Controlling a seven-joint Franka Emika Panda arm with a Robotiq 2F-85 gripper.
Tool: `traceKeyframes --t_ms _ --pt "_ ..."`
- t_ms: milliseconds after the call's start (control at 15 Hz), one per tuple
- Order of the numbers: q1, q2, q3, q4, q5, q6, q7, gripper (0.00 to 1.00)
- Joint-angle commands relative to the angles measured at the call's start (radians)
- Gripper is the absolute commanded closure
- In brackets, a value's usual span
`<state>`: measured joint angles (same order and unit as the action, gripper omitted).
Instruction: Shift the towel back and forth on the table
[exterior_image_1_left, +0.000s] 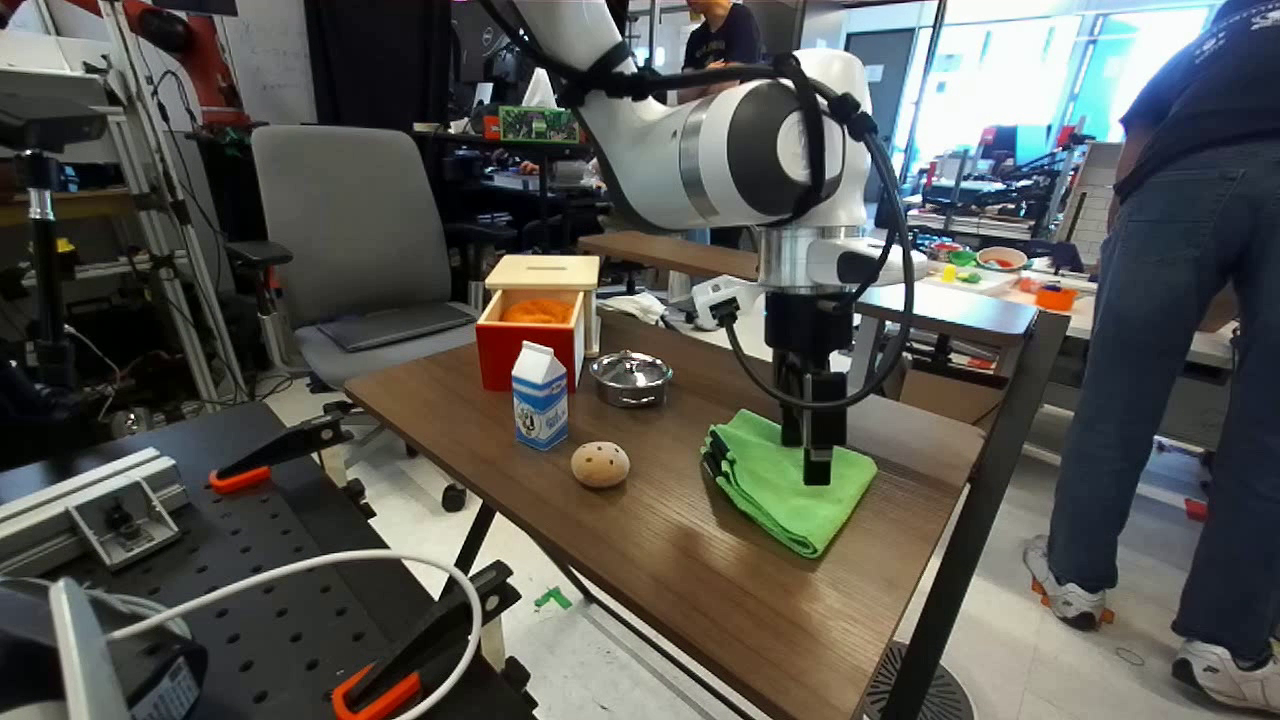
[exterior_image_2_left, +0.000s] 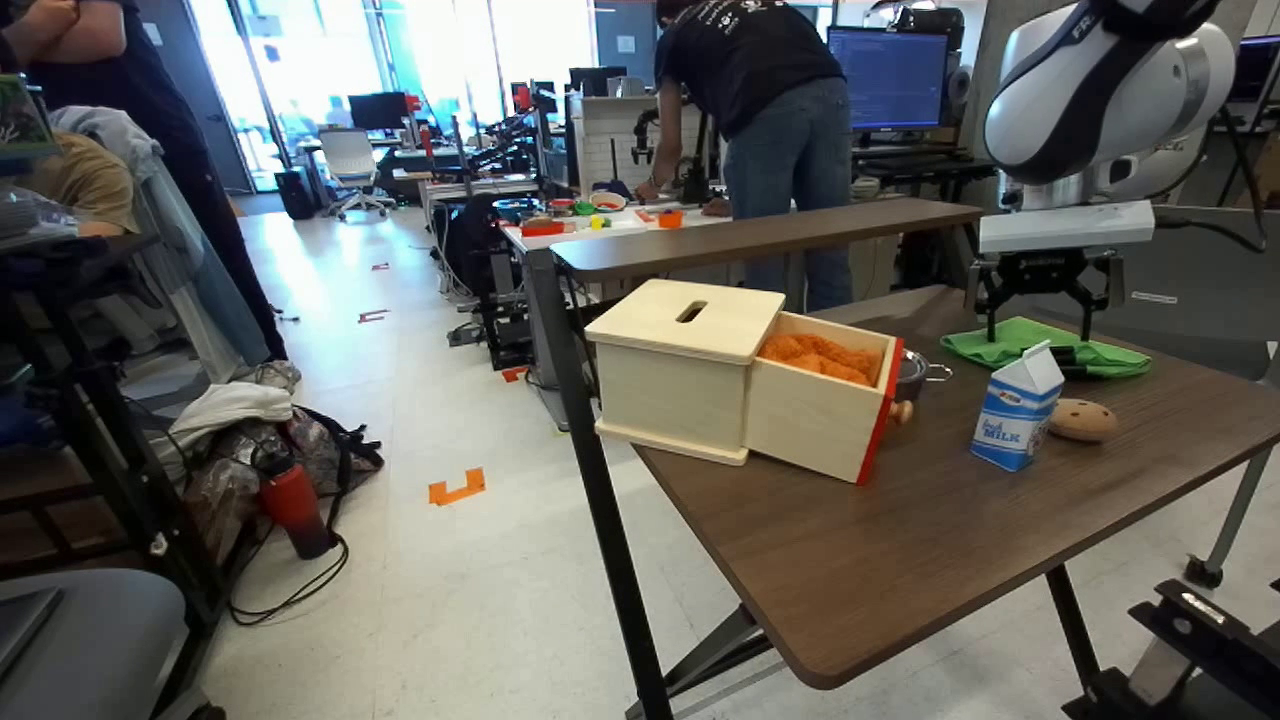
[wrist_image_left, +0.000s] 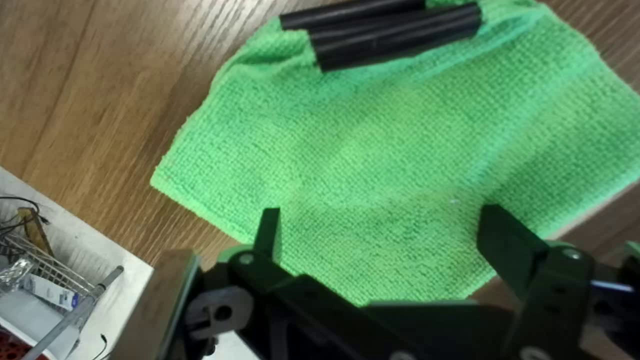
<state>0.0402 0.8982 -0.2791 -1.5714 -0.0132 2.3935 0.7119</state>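
Pointing down, the gripper is over the green towel with its jaws wide apart. I can't tell if the fingertips touch it. The towel lies folded and a bit wrinkly on the brown table, near one end. Some black sticks lie along one side of it. A round tan thing with little holes sits near a milk carton, which stands up. In an exterior view, a shiny pot and a wooden box are farther back. The box's drawer is pulled out, with orange fuzzy stuff inside.
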Motion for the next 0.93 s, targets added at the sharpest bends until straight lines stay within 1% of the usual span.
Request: traceKeyframes --t_ms 0,267,467,533,667,867 --pt "-0.004 -0.173 0.007 -0.167 -0.033 0.008 -0.112 0.0" --pt "0.007 -0.375 -0.012 -0.373 -0.128 0.002 -0.285 0.0" --pt "-0.009 -0.538 -0.003 -0.531 -0.211 -0.027 -0.413 0.0" --pt "-0.024 -0.405 0.011 -0.392 -0.172 -0.011 -0.34 0.0" --pt "-0.031 -0.49 0.016 -0.478 -0.198 -0.02 -0.381 0.0" --pt "-0.033 -0.524 0.019 -0.516 -0.207 -0.02 -0.393 0.0"
